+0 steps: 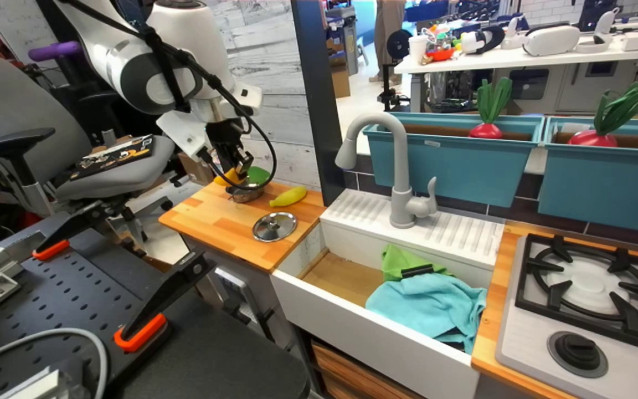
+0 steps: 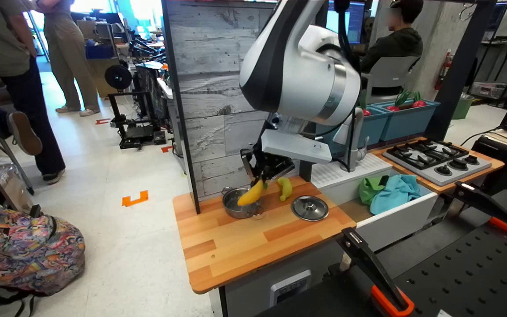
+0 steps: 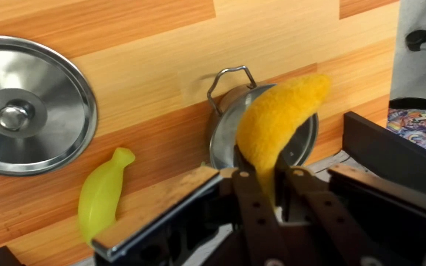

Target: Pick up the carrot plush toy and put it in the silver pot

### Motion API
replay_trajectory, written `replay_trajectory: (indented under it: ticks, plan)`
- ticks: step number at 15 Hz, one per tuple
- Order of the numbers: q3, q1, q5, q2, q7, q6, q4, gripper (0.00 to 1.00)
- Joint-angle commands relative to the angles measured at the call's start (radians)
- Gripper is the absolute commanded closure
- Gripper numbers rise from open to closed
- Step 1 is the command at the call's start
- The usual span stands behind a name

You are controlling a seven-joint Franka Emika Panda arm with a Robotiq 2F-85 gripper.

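The yellow-orange carrot plush toy (image 3: pixel 272 122) is pinched between the fingers of my gripper (image 3: pixel 261 162). Its curved tip points away from the fingers and lies over the silver pot's opening in the wrist view. The toy also shows in both exterior views (image 1: pixel 230 177) (image 2: pixel 251 194), with the gripper (image 1: pixel 240 170) (image 2: pixel 263 177) above the pot. A green part (image 1: pixel 257 176) shows beside the fingers; I cannot tell for sure that it belongs to the toy. The silver pot (image 2: pixel 236 212) stands uncovered on the wooden counter (image 2: pixel 227 246); it also shows in the wrist view (image 3: pixel 223 144).
The pot's metal lid (image 2: pixel 310 208) lies on the counter beside the pot. A yellow-green toy banana (image 3: pixel 100 195) lies near the lid and pot. A grey plank wall (image 2: pixel 209 145) rises behind the counter. The white sink (image 1: pixel 374 343) with a tall faucet (image 1: pixel 399 149) adjoins the counter.
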Motion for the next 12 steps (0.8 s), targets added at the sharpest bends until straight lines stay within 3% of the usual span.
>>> replay_trajectory:
  ticks: [1,8,9,10,12]
  plan:
    - [-0.032,0.043,-0.027,0.06,0.049,-0.023,0.093,0.96]
    - [-0.067,0.092,-0.027,0.118,0.093,-0.046,0.185,0.96]
    - [-0.071,0.095,-0.026,0.123,0.097,-0.049,0.192,0.61]
    - [-0.077,0.099,-0.026,0.128,0.103,-0.058,0.2,0.6]
    - [-0.083,0.103,-0.025,0.132,0.111,-0.071,0.208,0.47]
